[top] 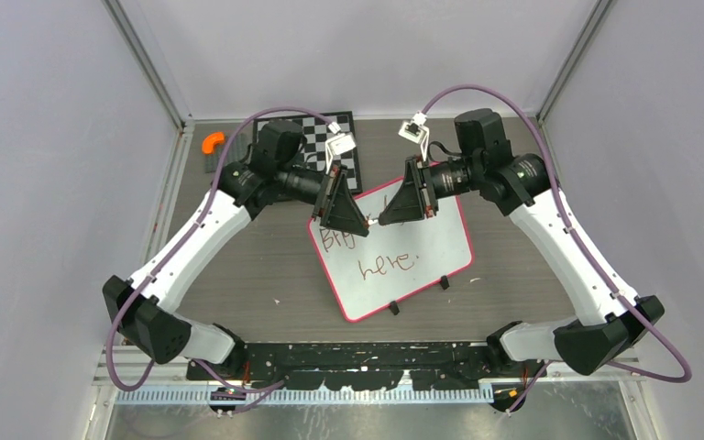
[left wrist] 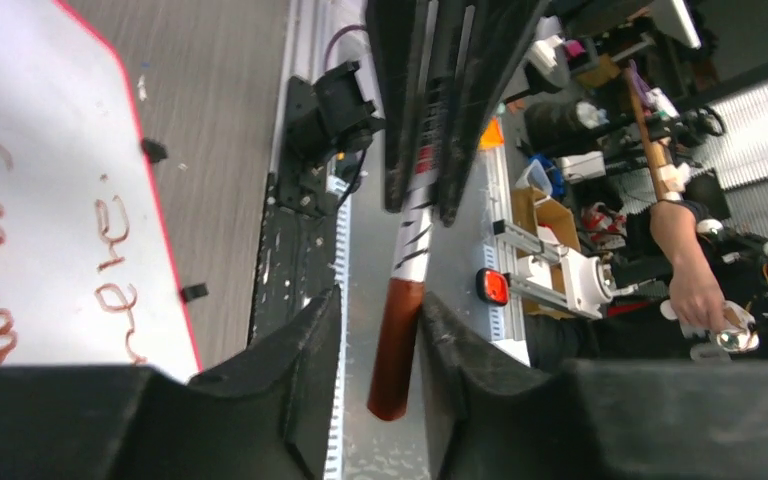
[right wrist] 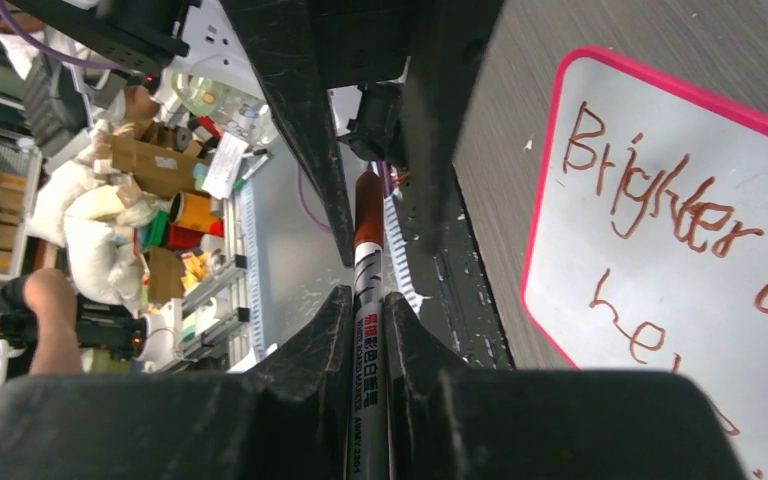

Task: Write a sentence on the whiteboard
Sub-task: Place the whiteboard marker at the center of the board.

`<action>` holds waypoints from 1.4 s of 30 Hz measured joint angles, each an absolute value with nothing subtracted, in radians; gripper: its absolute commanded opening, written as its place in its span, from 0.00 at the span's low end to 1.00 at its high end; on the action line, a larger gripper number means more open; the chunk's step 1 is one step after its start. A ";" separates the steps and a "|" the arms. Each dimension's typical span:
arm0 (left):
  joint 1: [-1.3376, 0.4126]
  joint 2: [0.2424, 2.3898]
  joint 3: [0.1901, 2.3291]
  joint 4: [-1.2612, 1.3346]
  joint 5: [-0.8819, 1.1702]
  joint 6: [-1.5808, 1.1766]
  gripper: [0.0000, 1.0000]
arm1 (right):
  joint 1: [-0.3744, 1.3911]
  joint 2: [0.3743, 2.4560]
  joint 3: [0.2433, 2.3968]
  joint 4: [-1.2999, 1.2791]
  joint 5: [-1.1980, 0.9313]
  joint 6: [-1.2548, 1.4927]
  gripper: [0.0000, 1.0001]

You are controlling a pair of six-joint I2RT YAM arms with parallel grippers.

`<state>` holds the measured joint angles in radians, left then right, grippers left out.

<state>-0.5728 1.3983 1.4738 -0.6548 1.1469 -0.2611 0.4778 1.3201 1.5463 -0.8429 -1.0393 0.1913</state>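
- On the whiteboard (top: 431,243) you could read the sentence (right wrist: 650,190), written in thin reddish-brown letters. "Brighter" stood on the upper line, then the start of one more word, and "here." stood on the lower line. In the top view the arms covered the middle of the upper line.
- The marker (left wrist: 412,255) had a white barrel with small print along it, Asian characters and Latin capitals. I read "BOARD MARKER"; the rest was too small.
- Your right gripper (right wrist: 368,298) was pinching the barrel of the marker, with both fingers pressed on it.
- Your left gripper (left wrist: 380,298) was spread, one finger on each side of the reddish-brown cap (left wrist: 397,350). A thin gap showed on both sides.
- The whiteboard lay flat in the middle of the table (top: 266,266), turned at an angle. It had a pink-red rim and two black clip feet at its near edge. The two grippers met over its far half.
- The table was grey-brown with a wood grain, and pale walls with metal posts stood around it.
- At the far side lay a checkered board (top: 325,137) and, left of it, a small orange piece (top: 212,142).
- Beyond the table, the wrist views showed cardboard boxes (right wrist: 145,160), a red button (left wrist: 491,287) and a person's forearm (left wrist: 682,240).
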 measured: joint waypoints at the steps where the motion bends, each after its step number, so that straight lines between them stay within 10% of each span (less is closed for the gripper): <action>1: -0.573 1.398 1.462 -0.634 1.161 -0.280 0.19 | 0.481 1.320 1.547 -0.842 -1.042 0.191 0.00; 4: -0.574 1.398 1.448 -0.595 1.210 -0.314 0.00 | 0.484 1.324 1.547 -0.849 -1.042 0.190 0.00; 20: -0.607 1.396 1.554 -0.838 1.020 -0.176 0.00 | 0.515 1.373 1.537 -0.821 -1.053 0.273 0.01; 30: -0.501 1.393 1.541 -0.798 0.931 -0.109 0.00 | 0.388 1.471 1.584 -0.820 -1.065 0.332 0.73; 42: 0.084 1.395 1.508 -0.958 0.915 0.118 0.00 | 0.063 1.464 1.704 -1.021 -1.029 0.132 0.78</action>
<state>0.0845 1.3949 1.5078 -0.9581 0.9150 0.1181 0.0628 1.4643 1.7042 -1.0206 -1.0286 0.1322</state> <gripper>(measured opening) 0.133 0.776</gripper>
